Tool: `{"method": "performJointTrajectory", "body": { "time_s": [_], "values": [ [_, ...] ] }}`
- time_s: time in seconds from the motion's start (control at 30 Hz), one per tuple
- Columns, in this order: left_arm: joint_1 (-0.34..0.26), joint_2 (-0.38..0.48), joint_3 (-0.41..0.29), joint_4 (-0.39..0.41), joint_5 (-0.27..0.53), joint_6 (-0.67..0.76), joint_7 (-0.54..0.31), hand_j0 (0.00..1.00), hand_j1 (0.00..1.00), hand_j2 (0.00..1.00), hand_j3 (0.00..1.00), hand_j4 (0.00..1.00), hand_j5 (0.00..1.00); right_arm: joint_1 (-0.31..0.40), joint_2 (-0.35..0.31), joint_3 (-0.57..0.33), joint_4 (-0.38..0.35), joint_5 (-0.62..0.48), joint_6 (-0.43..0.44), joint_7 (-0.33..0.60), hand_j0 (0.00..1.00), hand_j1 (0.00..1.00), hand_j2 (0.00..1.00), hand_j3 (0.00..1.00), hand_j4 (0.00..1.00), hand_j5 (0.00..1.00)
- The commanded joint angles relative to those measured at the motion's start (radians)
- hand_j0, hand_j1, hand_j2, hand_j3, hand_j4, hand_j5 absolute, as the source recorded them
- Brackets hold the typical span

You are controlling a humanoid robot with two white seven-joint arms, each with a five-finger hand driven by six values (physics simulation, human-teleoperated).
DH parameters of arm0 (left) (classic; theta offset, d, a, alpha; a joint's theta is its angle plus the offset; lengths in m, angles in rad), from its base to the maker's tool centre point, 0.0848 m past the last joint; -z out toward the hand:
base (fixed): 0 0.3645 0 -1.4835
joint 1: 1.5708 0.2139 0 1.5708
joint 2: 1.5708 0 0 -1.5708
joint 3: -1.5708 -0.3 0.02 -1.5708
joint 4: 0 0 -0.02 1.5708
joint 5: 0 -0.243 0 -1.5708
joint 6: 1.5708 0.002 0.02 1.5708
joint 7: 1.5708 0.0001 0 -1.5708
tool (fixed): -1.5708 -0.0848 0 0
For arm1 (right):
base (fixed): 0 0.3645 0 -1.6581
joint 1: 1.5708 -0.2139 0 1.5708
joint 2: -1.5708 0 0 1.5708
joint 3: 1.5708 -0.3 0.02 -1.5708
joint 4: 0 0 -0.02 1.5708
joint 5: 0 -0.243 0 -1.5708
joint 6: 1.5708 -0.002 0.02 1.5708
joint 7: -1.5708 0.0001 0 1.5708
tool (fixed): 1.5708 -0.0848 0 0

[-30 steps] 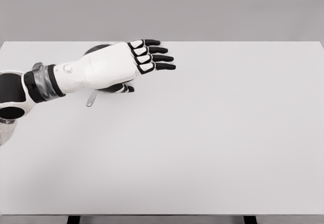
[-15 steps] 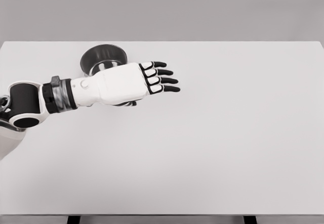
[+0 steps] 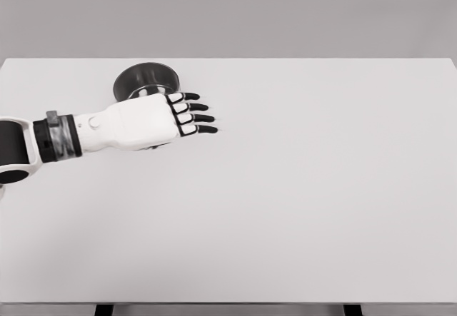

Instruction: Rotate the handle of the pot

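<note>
Left robot hand (image 3: 153, 120), drawn back toward the left edge of the frame compared with half a second earlier; fingertips formerly near centre-left, now ending just right of the pot. Fingers (image 3: 191, 117) extended and slightly spread, pointing right, holding nothing. Dark round pot (image 3: 146, 80) in the upper left of the frame on the white tabletop (image 3: 300, 202), unchanged in place since half a second ago, its near rim partly covered by the back of the robot hand. Handle hidden beneath the hand: direction and long axis not determinable here, though one second earlier visible pointing toward the lower left. Forearm entering from the left edge.
</note>
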Motion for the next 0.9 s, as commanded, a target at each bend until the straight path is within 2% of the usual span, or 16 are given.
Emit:
{"method": "performJointTrajectory", "body": {
  "time_s": [0.0,0.4,0.87],
  "values": [
    [0.0,0.015,0.002,0.008,-0.014,0.002,0.0,1.0,1.0,1.0,1.0,1.0,1.0,0.0,0.0,0.0,0.0,0.0,0.0,0.0,1.0,1.0,1.0,1.0,1.0,1.0],
    [-0.009,0.008,-0.006,0.108,-0.066,0.002,0.0,1.0,1.0,1.0,1.0,1.0,1.0,0.0,0.0,0.0,0.0,0.0,0.0,0.0,1.0,1.0,1.0,1.0,1.0,1.0],
    [-0.008,0.023,0.0,0.112,-0.066,0.002,0.0,1.0,1.0,1.0,1.0,1.0,1.0,0.0,0.0,0.001,0.0,0.0,0.0,0.0,1.0,1.0,1.0,1.0,1.0,1.0]
  ]
}}
